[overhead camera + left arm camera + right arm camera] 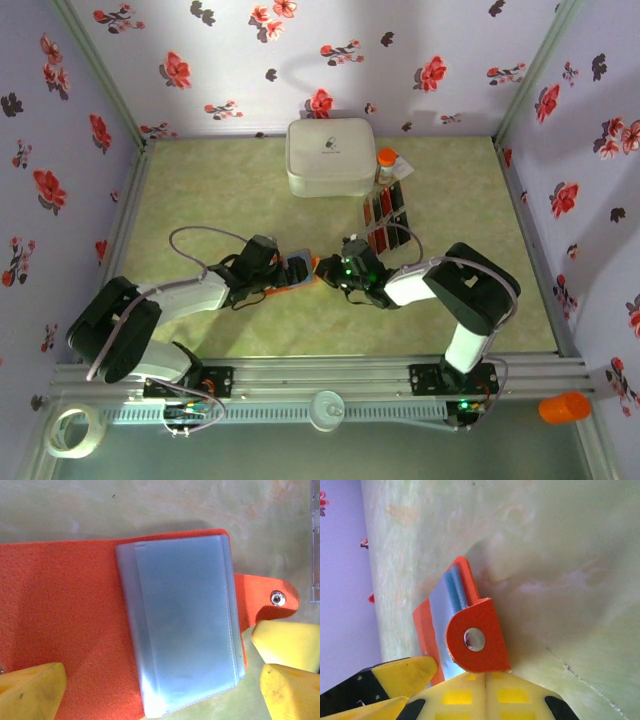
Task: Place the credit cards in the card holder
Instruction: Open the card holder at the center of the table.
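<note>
Task judged barely begun: no card is seen inside the card holder [65, 605], and its blue-grey sleeves [185, 625] look empty. The credit cards [385, 212], red and black, are laid in a row just off the right near corner of the white case [330, 155], with nothing gripping them.

The card holder is spread open on the counter [200, 190], on the near side of the white case and well apart from it, between the two arms. The right end effector [485, 680] is clamped tight on the holder's snap tab [475, 639]. The left end effector [160, 694] is spread fully wide with nothing held. Its yellow fingers [30, 690] are set either side of the open holder; whether they touch it cannot be told.

Left to do, as judged: every card must be fetched and slid into a sleeve.

The counter is covered in a pale green marbled surface. An orange-capped bottle [386, 160] is stood just beside the white case's right side. Behind and to both sides of the white case, lilac walls printed with red and dark flowers are seen.
</note>
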